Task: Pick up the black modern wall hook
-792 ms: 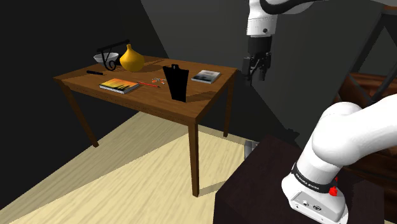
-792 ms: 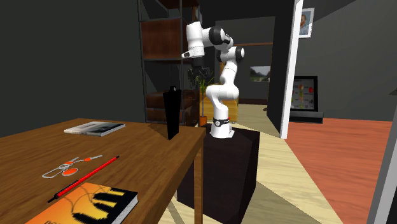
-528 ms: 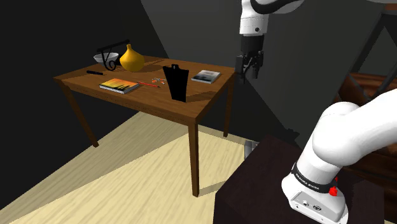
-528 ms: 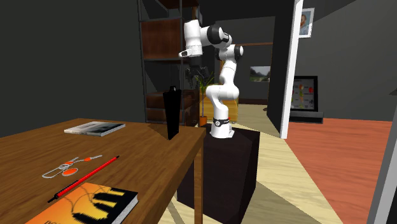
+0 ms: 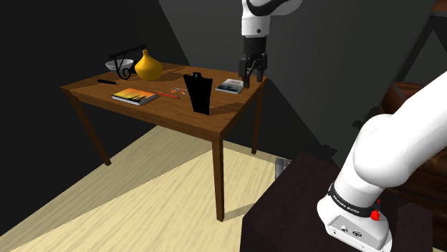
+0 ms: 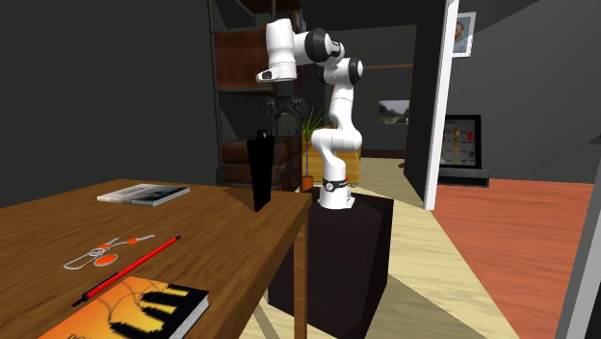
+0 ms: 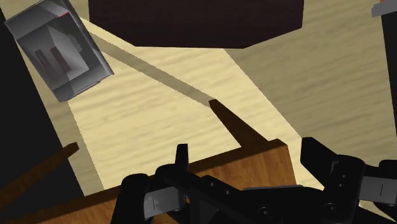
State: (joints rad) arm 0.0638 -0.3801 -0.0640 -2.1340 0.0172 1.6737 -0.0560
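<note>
We see the black wall hook point(image 5: 198, 93) standing upright on the wooden table point(image 5: 222, 120), near its edge. It is a tall flat plate, narrower at the bottom, with a small knob on top. The gripper point(image 5: 248, 79) hangs over the table's corner beside a book point(image 5: 231, 86), its fingers spread apart and holding nothing.

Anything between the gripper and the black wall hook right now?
Nothing visible. The open gripper hangs above a corner of the table, near the flat grey book. The upright black hook stands to the shoulder view's left of it, with open air between them.
</note>
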